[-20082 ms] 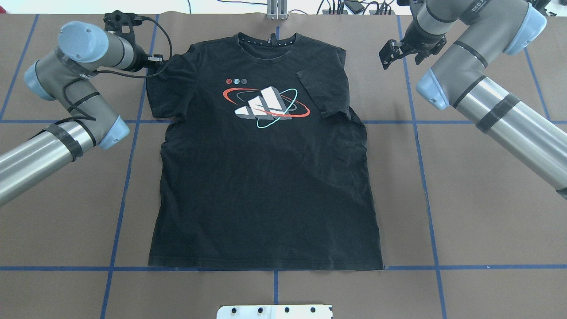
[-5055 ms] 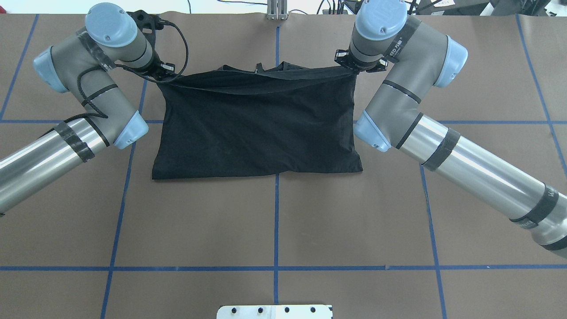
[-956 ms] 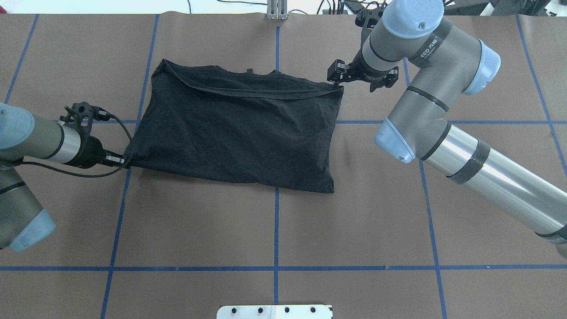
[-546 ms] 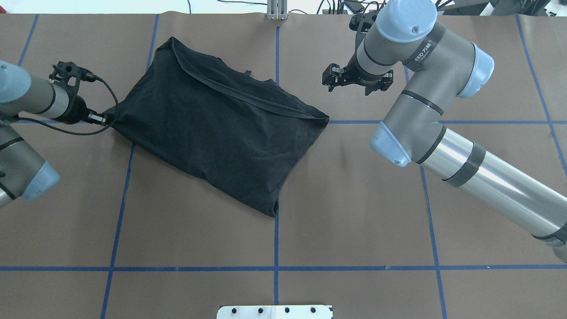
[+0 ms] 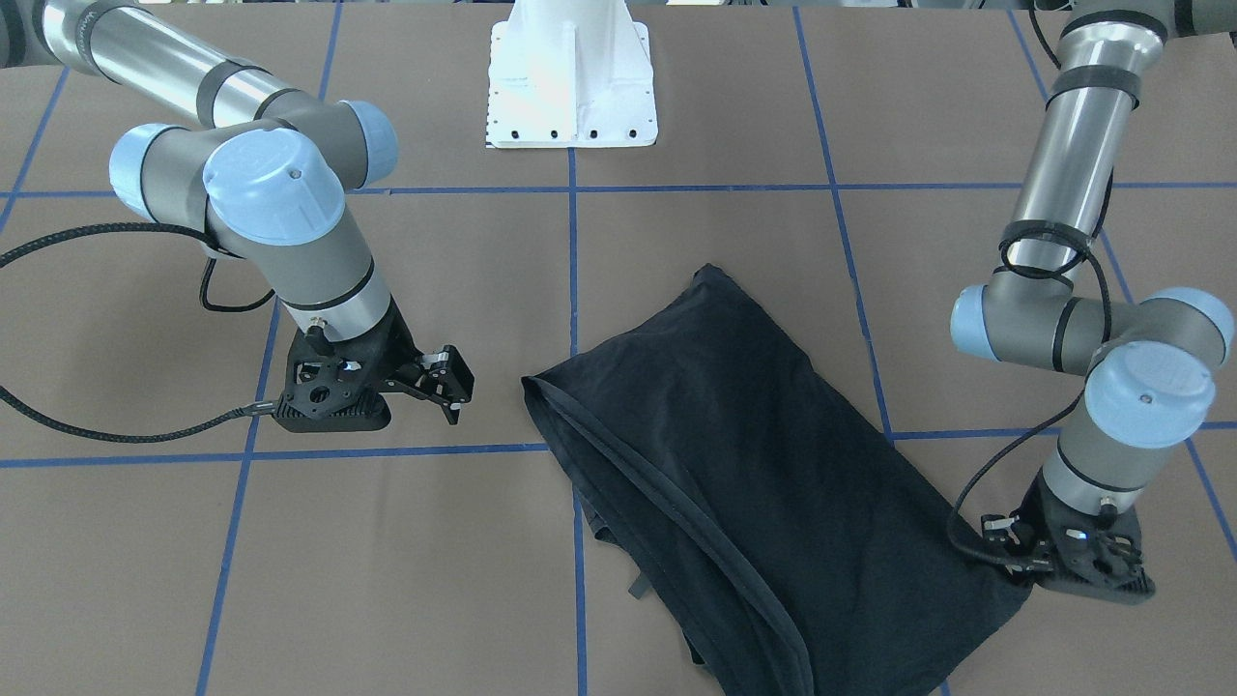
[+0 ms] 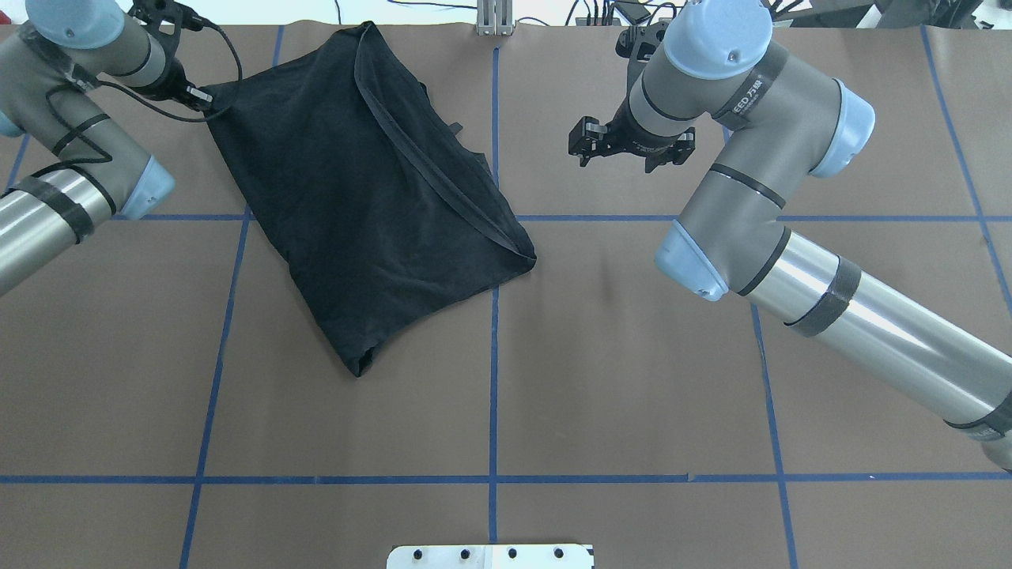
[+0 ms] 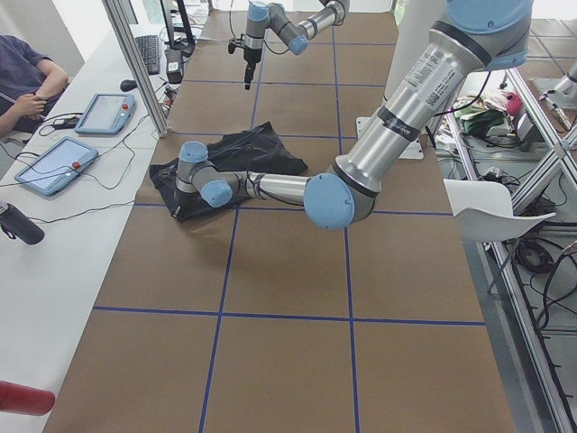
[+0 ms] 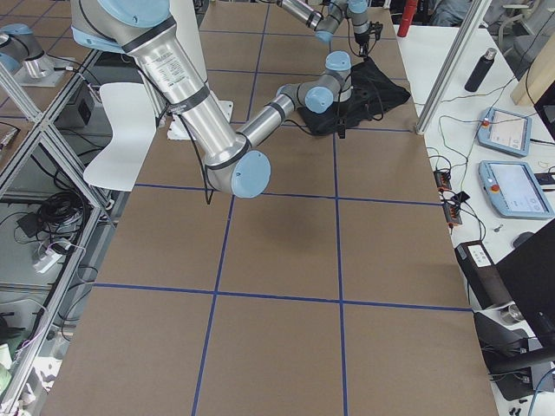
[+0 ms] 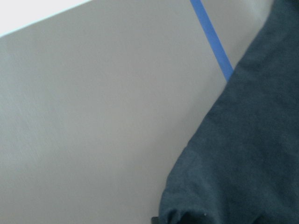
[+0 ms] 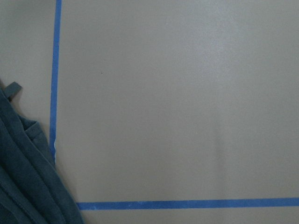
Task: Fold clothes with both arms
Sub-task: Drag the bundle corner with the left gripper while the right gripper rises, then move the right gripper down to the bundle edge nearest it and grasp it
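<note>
The black T-shirt [image 6: 364,190] lies folded in half, plain side up, slanted across the far left of the table. It also shows in the front view as the T-shirt [image 5: 763,454]. My left gripper [image 6: 204,96] is shut on its far-left corner, low at the table, and is seen from the front as the left gripper [image 5: 1015,565]. The left wrist view shows bunched black cloth [image 9: 233,163] at the fingers. My right gripper [image 6: 587,146] hangs open over bare table, well right of the shirt and holding nothing; the front view shows this right gripper [image 5: 449,385] too.
The brown table cover carries a blue tape grid [image 6: 493,356]. The white pedestal base [image 5: 570,77] stands at the robot's side. An aluminium post [image 6: 493,17] rises at the far edge. A side table with tablets [image 7: 54,162] and a seated person [image 7: 27,77] lies beyond.
The left gripper has dragged its shirt corner up to the far left, swinging the shirt round. The right gripper let go of its corner and now hovers slightly further left.
</note>
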You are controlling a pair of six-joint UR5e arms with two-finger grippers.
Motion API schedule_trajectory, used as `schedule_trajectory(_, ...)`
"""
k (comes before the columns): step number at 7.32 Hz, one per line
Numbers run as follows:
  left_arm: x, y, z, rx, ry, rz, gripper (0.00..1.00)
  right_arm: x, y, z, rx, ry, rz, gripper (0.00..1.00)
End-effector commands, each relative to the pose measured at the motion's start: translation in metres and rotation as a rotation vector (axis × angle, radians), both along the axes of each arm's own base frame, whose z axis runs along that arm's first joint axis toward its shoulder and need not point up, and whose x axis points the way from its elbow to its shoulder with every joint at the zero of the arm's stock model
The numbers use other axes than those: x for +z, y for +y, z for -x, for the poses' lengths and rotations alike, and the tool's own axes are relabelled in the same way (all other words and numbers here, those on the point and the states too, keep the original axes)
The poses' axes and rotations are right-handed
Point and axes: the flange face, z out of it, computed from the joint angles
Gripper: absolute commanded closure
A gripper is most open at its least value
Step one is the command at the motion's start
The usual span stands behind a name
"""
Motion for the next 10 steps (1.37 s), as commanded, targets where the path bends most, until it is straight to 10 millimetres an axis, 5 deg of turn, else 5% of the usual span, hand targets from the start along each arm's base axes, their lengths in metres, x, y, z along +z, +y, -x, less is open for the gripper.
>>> schedule_trajectory(1, -0.009, -0.016, 0.019, 0.009, 0.004, -0.103, 0.01, 0.001, 0.001, 0.009, -0.012, 0.007, 0.0, 0.0)
schedule_trajectory(2, 0.002, -0.009, 0.026, 0.008, 0.019, -0.131, 0.0, -0.003, -0.006, 0.017, -0.003, 0.017, -0.006, 0.0)
schedule_trajectory(6, 0.019, 0.033, 0.041, 0.07, 0.081, -0.133, 0.0, -0.042, -0.073, 0.127, 0.078, -0.072, -0.043, 0.0)
schedule_trajectory(7, 0.019, 0.034, 0.042, 0.066, 0.084, -0.13, 0.0, -0.033, -0.073, 0.156, 0.1, -0.089, -0.056, 0.0)
schedule_trajectory(10, 0.02, 0.035, 0.042, 0.065, 0.084, -0.128, 0.0, -0.033, -0.065, 0.176, 0.096, -0.095, -0.074, 0.08)
